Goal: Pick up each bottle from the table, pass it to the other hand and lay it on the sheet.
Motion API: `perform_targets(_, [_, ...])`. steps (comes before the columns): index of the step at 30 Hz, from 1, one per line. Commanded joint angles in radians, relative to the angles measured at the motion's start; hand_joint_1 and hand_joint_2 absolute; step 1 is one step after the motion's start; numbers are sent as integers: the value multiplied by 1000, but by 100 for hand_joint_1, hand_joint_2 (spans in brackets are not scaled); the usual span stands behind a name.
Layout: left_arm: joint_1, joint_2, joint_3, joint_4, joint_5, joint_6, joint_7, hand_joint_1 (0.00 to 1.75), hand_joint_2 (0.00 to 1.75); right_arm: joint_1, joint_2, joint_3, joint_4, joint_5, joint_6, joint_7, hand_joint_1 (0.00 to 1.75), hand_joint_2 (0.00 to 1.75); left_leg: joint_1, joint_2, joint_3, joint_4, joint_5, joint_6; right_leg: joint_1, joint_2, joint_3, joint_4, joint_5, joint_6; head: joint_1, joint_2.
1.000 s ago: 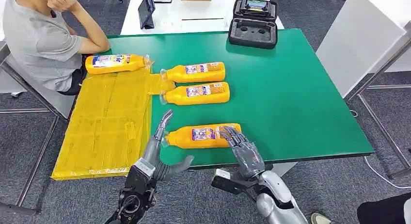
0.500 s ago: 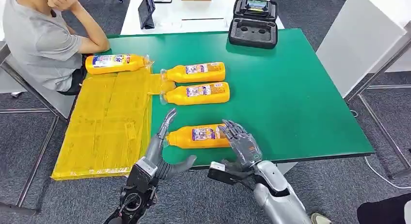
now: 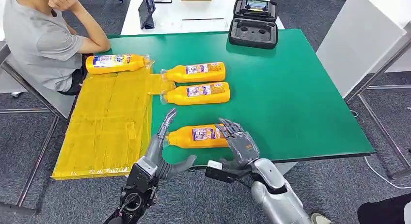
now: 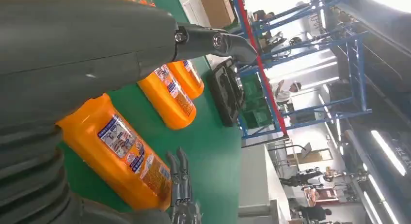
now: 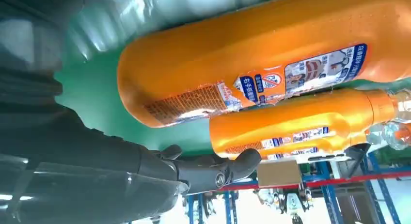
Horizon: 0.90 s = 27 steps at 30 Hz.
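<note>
Three orange bottles lie on the green table [image 3: 291, 88]; a fourth [image 3: 115, 63] lies at the far end of the yellow sheet [image 3: 106, 122]. The nearest bottle [image 3: 198, 136] [image 4: 121, 156] [image 5: 252, 54] lies crosswise by the front edge, cap toward the sheet. My right hand [image 3: 238, 141] [image 5: 97, 175] is at its base end, fingers spread over it, not closed around it. My left hand [image 3: 162, 146] [image 4: 87, 49] stands open beside the cap end, fingers stretched out, thumb apart. The two other bottles [image 3: 196, 72] [image 3: 198, 93] lie farther back.
A person sits at the table's left side, next to the sheet, elbow near the far bottle. A black open case [image 3: 253, 23] stands at the table's back edge. A dark tablet [image 3: 145, 9] stands on the white table behind. The green surface on the right is bare.
My right hand has crept forward and left, further over the nearest bottle's base end. The left hand and the bottles have hardly moved.
</note>
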Motion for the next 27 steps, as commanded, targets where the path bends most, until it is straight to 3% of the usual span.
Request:
perform_targets(1, [-30, -7, -10, 45, -8, -13, 11, 0, 175, -116, 12, 1, 216, -24, -8, -29, 0, 175, 0, 1, 3, -1, -1, 0, 0, 0, 3, -1, 0, 0, 0, 0])
perform_targets(10, [-21, -1, 0, 47, -13, -21, 21, 0, 175, -171, 37, -4, 325, -9, -34, -20, 0, 175, -1, 2, 5, -2, -1, 0, -1, 1, 4, -1, -1, 0, 0, 0])
perform_targets(27, [-17, 1, -1, 46, -16, -12, 13, 0, 175, -185, 54, -1, 361, 16, -40, -25, 0, 175, 0, 1, 4, -1, -1, 0, 0, 0, 4, -1, -1, 0, 0, 0])
